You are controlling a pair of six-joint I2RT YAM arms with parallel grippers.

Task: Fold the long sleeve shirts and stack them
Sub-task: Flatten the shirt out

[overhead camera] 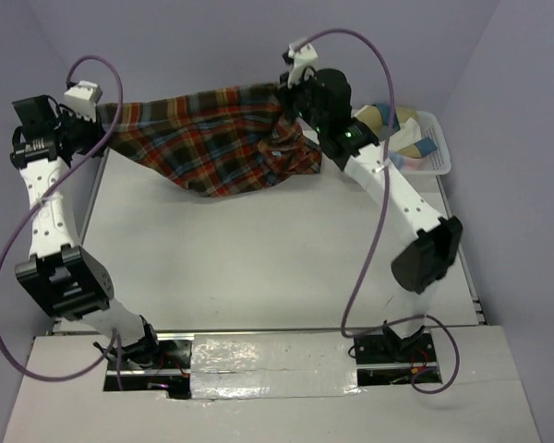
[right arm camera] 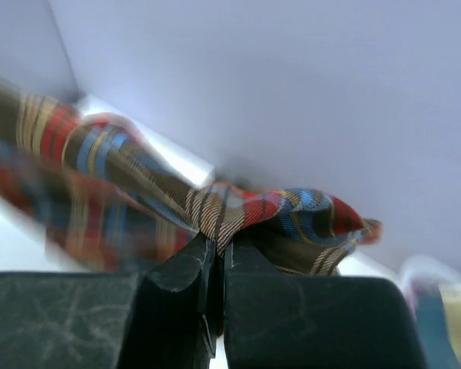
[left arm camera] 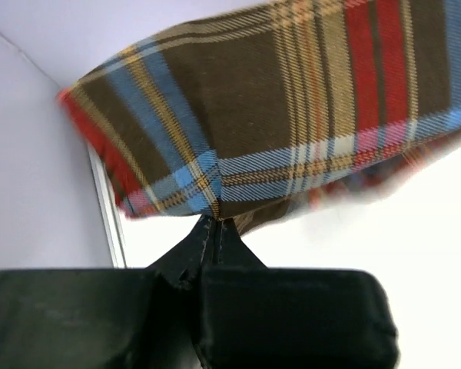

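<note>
And there's the plaid shirt [overhead camera: 217, 138], up off the bench [overhead camera: 258, 268] and strung between the two arms along the far edge, right in front of the back wall [overhead camera: 194, 41]. Red-orange, brown and blue checks, and the top edge runs fairly taut from one arm to the other. The middle sags in a loose belly, and its lowest folds hang down toward the white surface. Whether they touch it, I can't tell from here.

Left hand [left arm camera: 213, 224]: fingers pressed together, pinching a corner of the cloth right at their tips, where a blue stripe crosses the brown. The fabric fans out above and away from that pinch.

Right hand [right arm camera: 219, 246]: fingers likewise pressed together, nipping a bunched fold of the plaid, with a puckered ridge of cloth standing up just past the tips. The rest of the shirt trails off to one side, blurred.

Over at the far right corner sits the white slotted basket [overhead camera: 436, 164], well apart from the shirt, with folded cloth [overhead camera: 408, 129] in cream and blue lying inside. Purple cables [overhead camera: 374, 231] loop off both arms.
</note>
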